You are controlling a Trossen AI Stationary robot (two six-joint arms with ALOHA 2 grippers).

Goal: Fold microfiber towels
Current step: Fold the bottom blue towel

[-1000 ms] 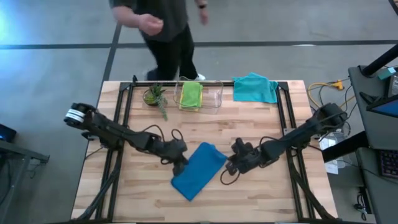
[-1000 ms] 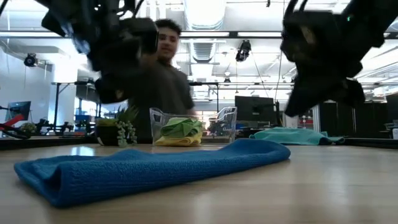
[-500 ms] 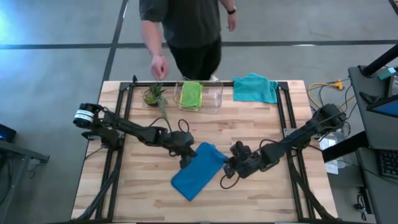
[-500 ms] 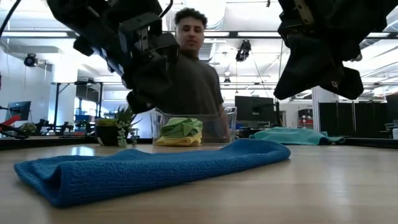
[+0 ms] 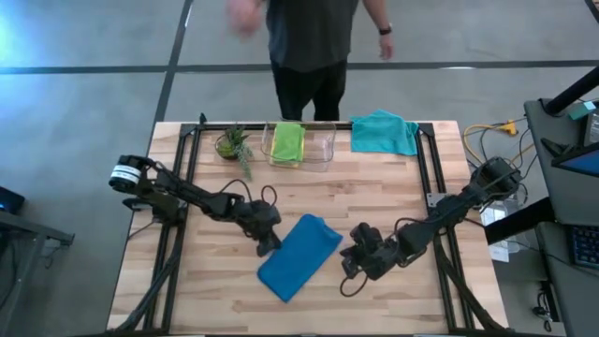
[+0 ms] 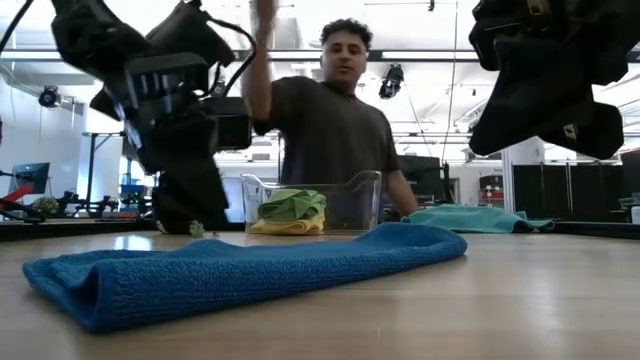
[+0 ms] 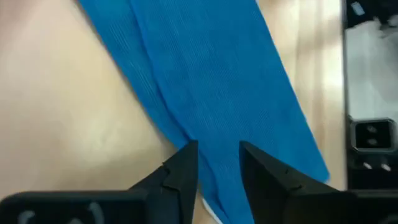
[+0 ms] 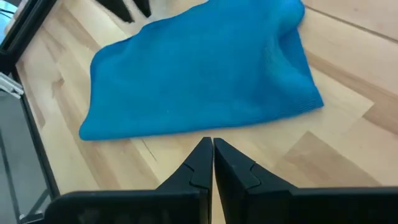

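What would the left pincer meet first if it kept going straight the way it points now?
Probably the blue towel: the left pincer, slightly open, points right at its near edge. How far above the cloth it is remains unclear.

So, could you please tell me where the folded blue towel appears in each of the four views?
High view: blue towel lies at the table's centre, between the two arms.
Low view: it stretches across the foreground.
Left wrist view: it runs diagonally past the left claw.
Right wrist view: it lies beyond the right claw.
Shared landmark: the clear bin, visible in the high and low views only.
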